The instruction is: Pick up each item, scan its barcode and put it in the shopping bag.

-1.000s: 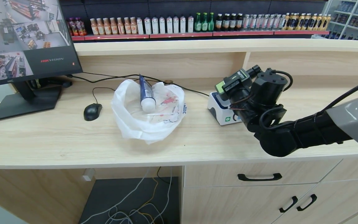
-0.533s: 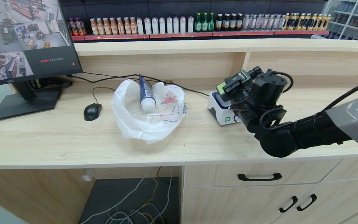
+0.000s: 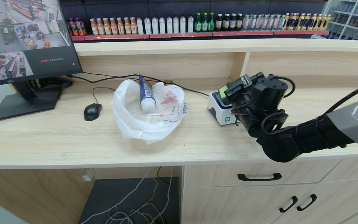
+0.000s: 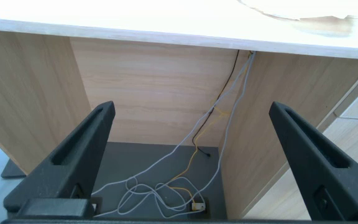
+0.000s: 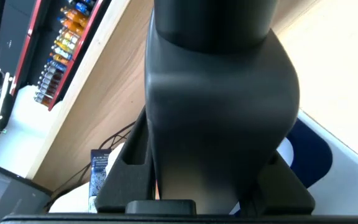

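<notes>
A white shopping bag (image 3: 148,124) lies open on the wooden counter (image 3: 57,140). Across its mouth rests a blue-and-white tube (image 3: 146,93). To its right stands a white scanner (image 3: 219,109). My right gripper (image 3: 235,88) hovers just above the scanner, shut on a dark item with a green edge and a white label (image 3: 239,81). In the right wrist view this dark item (image 5: 216,93) hides most of the scanner (image 5: 337,165), and the tube (image 5: 98,171) shows beyond it. My left gripper (image 4: 191,118) hangs open below the counter's front edge, holding nothing.
A monitor (image 3: 20,40) stands at the counter's far left, with a black mouse (image 3: 92,111) and cables beside the bag. A raised ledge (image 3: 197,46) runs along the back. Drawers (image 3: 259,186) sit under the counter's right half, and loose cables (image 4: 179,186) lie in the opening below.
My right gripper has sunk a little and shifted slightly right with the dark item, closer over the scanner. The bag and the tube have not moved.
</notes>
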